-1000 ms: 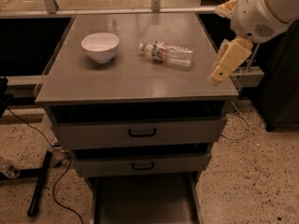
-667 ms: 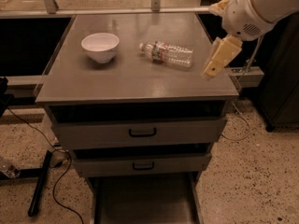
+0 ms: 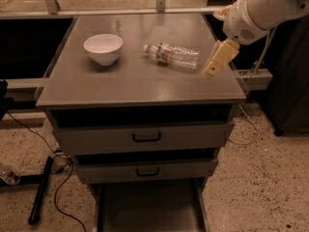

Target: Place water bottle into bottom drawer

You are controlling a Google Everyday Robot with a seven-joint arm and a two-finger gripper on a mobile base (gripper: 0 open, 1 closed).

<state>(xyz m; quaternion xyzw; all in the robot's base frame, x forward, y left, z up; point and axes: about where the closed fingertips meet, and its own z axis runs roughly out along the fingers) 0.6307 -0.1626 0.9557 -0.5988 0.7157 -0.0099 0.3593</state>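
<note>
The water bottle [image 3: 172,55] lies on its side on the grey cabinet top [image 3: 135,81], right of centre, cap pointing left. My gripper [image 3: 212,70] hangs from the white arm at the top right and points down and left. It sits just right of the bottle's base, apart from it and holding nothing. The bottom drawer [image 3: 149,208] is pulled out at the foot of the cabinet, its dark floor showing.
A white bowl [image 3: 103,48] stands on the left of the cabinet top. Two grey drawer fronts with black handles [image 3: 146,137] sit below the top. A black stand and cables [image 3: 41,190] lie on the speckled floor at the left.
The arm and gripper have moved a little to the left and down, closer to the bottle's base. The bottle and bowl have not moved.
</note>
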